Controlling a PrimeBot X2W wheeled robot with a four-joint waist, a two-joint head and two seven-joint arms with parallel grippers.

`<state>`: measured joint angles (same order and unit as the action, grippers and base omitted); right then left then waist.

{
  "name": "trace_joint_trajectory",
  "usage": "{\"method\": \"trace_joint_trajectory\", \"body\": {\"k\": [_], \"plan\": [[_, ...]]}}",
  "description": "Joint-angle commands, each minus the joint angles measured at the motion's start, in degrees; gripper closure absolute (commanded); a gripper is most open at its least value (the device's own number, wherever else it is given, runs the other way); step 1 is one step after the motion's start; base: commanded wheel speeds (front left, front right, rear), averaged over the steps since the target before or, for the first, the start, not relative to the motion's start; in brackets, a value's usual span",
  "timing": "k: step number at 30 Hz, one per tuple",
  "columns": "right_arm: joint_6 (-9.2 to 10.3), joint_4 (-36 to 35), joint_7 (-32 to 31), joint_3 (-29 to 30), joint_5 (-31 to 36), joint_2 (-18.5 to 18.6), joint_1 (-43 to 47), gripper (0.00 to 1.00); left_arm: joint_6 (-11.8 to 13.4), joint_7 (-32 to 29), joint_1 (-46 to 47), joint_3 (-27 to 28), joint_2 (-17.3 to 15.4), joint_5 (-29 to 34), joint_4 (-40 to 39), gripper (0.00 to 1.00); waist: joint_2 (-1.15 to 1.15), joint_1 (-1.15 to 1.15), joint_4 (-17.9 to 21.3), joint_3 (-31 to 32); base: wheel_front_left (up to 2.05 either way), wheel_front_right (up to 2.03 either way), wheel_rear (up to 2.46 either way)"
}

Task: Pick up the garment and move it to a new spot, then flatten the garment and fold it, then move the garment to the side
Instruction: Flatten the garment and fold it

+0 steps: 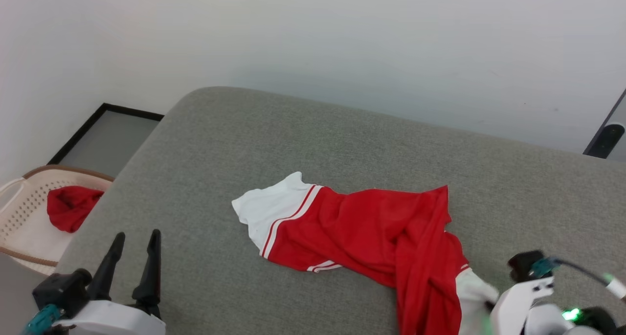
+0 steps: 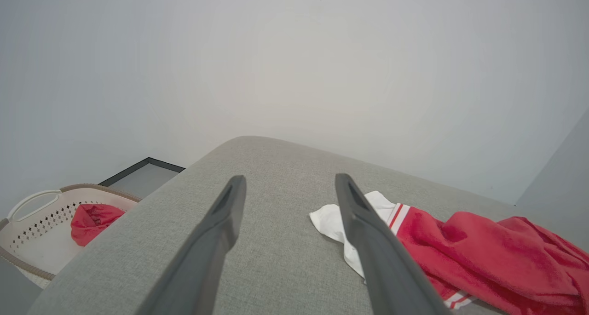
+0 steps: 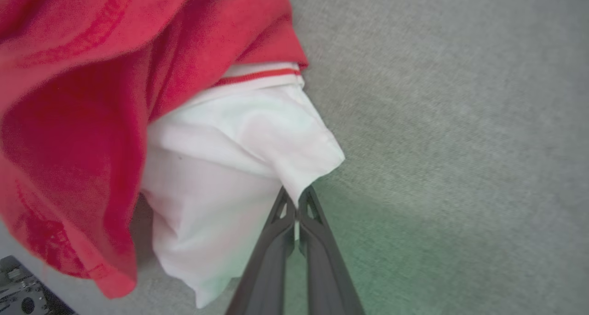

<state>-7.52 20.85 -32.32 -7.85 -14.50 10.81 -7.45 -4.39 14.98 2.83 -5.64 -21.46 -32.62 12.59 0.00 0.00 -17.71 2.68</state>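
The garment point(image 1: 371, 232), a red T-shirt with white sleeve ends and striped trim, lies crumpled across the grey cushion point(image 1: 234, 144). One white sleeve point(image 1: 269, 208) spreads flat at its left end. My right gripper point(image 3: 297, 197) is shut on the edge of the other white sleeve point(image 3: 239, 140) at the garment's near right end, and its white wrist point(image 1: 521, 296) sits at the lower right of the head view. My left gripper point(image 1: 136, 237) hovers open at the lower left, well apart from the garment point(image 2: 483, 250), with nothing between its fingers point(image 2: 230, 200).
A cream laundry basket point(image 1: 19, 198) with another red cloth point(image 1: 71, 205) in it stands left of the cushion, below its edge. A black-framed panel point(image 1: 107, 134) lies on the floor behind it. A pale wall runs along the back.
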Motion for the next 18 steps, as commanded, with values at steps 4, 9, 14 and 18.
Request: {"method": "trace_joint_trajectory", "body": {"k": [4, 9, 14, 18], "plan": [[0.07, -1.5, -1.1, 2.3, -0.3, 3.6, -2.4, 1.00, -0.7, 0.2, -1.0, 1.5, 1.0, 1.2, -0.3, 0.00, 0.00, 0.00, 0.7, -0.1, 0.00, 0.00, 0.00], [0.06, -2.5, -2.1, 5.6, -0.2, 8.0, -4.7, 1.00, -1.3, 0.2, -1.4, 2.5, 2.1, 2.1, -0.4, 0.00, 0.00, 0.00, 1.4, -0.1, 0.00, 0.00, 0.00], [0.06, -2.1, -2.4, 8.8, 1.0, 11.8, -7.2, 1.00, -1.9, 0.2, -1.3, 2.9, 3.1, 3.2, -0.2, 0.00, 0.00, 0.00, 1.9, -0.1, 0.00, 0.00, 0.00], [0.06, -0.4, -2.7, 11.7, 1.9, 14.3, -8.9, 1.00, -2.3, 0.2, -0.8, 2.9, 3.7, 3.5, 0.1, 0.00, 0.00, 0.00, 2.1, -0.4, 0.00, 0.00, 0.00]]}}
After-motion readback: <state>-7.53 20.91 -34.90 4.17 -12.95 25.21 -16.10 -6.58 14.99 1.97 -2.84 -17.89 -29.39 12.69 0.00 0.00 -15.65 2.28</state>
